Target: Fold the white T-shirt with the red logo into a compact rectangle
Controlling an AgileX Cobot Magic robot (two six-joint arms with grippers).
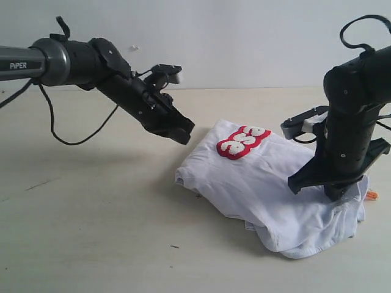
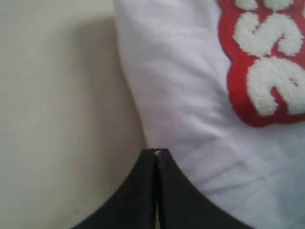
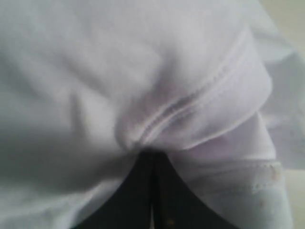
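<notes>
The white T-shirt (image 1: 263,189) lies folded in a rough bundle on the table, with the red logo (image 1: 243,141) facing up at its far edge. My left gripper (image 1: 185,135) hovers just off the shirt's left edge, shut and empty. In the left wrist view its tip (image 2: 157,152) sits over the shirt's border (image 2: 190,95), near the logo (image 2: 267,71). My right gripper (image 1: 335,194) is down on the shirt's right side. In the right wrist view it (image 3: 152,153) is shut, with a puckered seam of the shirt (image 3: 119,71) gathered at its tip.
A beige table (image 1: 91,232) stretches bare to the left and front of the shirt. The orange neck tag (image 1: 372,195) peeks out at the shirt's right edge, behind the right arm. A black cable hangs under the left arm.
</notes>
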